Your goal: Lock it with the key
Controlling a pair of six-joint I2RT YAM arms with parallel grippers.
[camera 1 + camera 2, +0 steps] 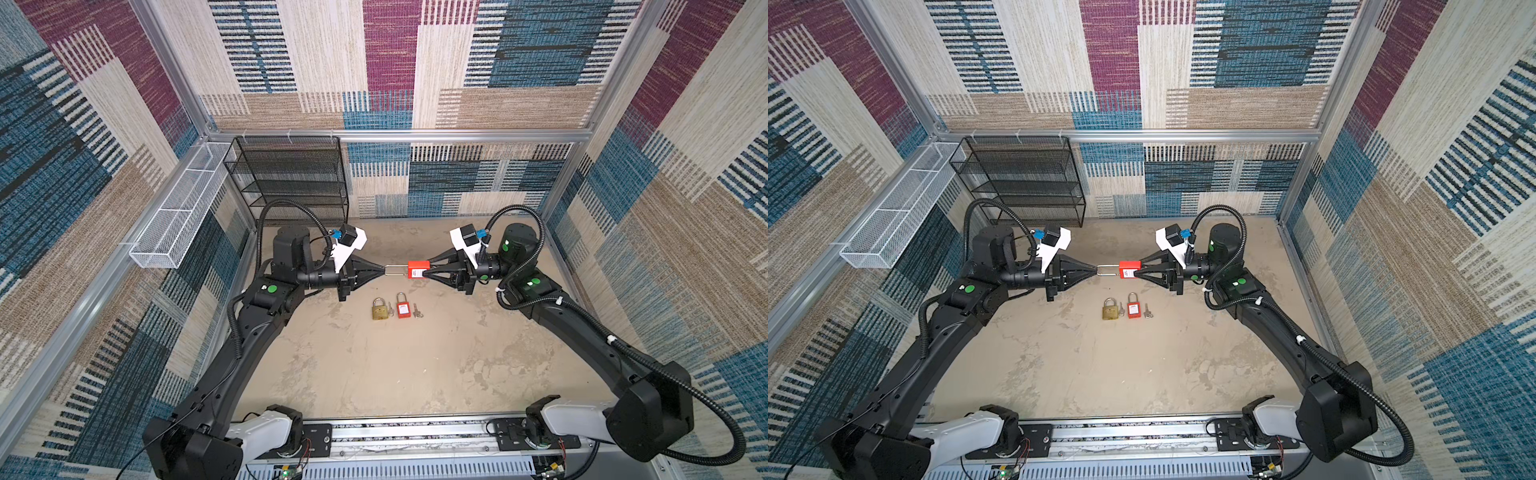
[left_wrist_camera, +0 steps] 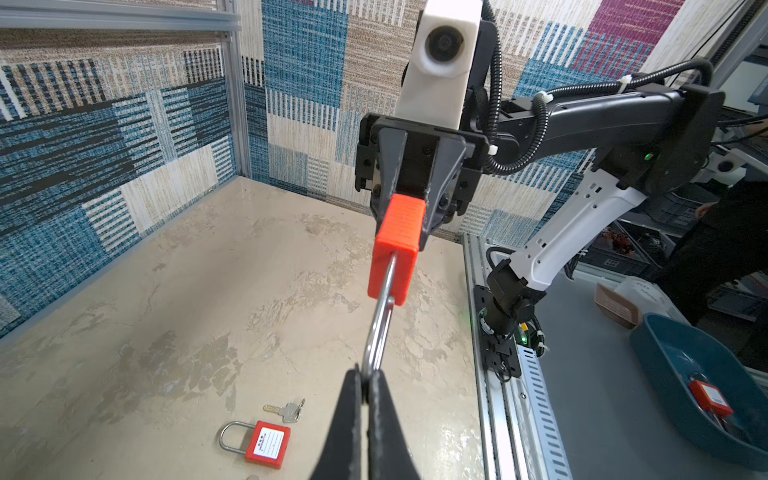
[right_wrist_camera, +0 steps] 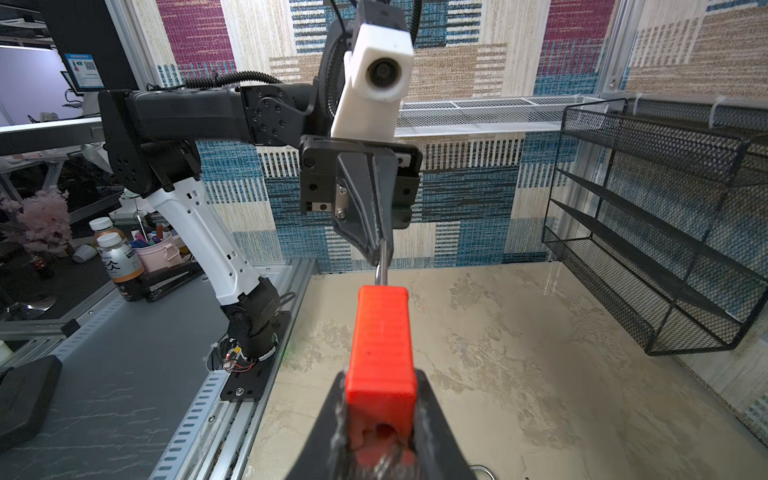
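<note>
Pinching the shackle (image 1: 395, 270), left gripper (image 1: 384, 270) shares red padlock (image 1: 415, 266) with right gripper (image 1: 427, 271).

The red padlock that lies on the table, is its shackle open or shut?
Shut. In the left wrist view both legs of the shackle enter the body of that red padlock; no free end shows.

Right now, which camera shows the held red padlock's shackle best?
The left wrist view: the shackle runs large and unblocked from the padlock body to the left gripper. Both top views show it tiny; the right wrist view only a stub.
</note>
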